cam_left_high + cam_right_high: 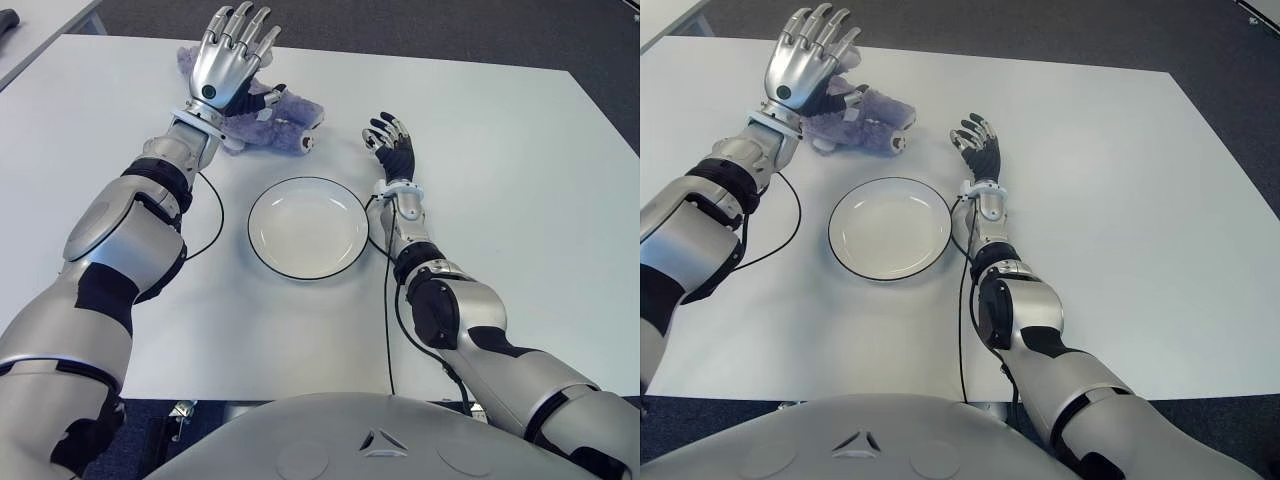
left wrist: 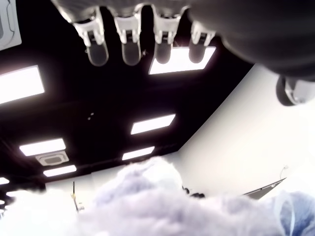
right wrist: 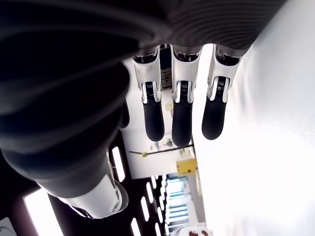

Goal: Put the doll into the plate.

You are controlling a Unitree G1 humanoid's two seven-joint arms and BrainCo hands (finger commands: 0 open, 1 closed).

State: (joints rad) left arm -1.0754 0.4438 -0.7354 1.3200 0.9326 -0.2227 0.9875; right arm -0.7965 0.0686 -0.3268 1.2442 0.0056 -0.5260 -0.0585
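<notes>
A fluffy lavender doll (image 1: 275,122) lies on the white table (image 1: 500,180) at the back, left of centre. My left hand (image 1: 232,52) hovers right above it with fingers spread and nothing held; its own wrist view shows the doll's fur (image 2: 157,201) just beneath the straight fingers (image 2: 130,46). A round white plate (image 1: 308,227) with a dark rim sits bare in front of the doll. My right hand (image 1: 392,143) shows just right of the plate's far edge, fingers relaxed and holding nothing.
A black cable (image 1: 215,225) loops on the table to the left of the plate. Another cable (image 1: 388,330) runs along my right forearm to the front edge. Dark floor (image 1: 450,30) lies beyond the table's far edge.
</notes>
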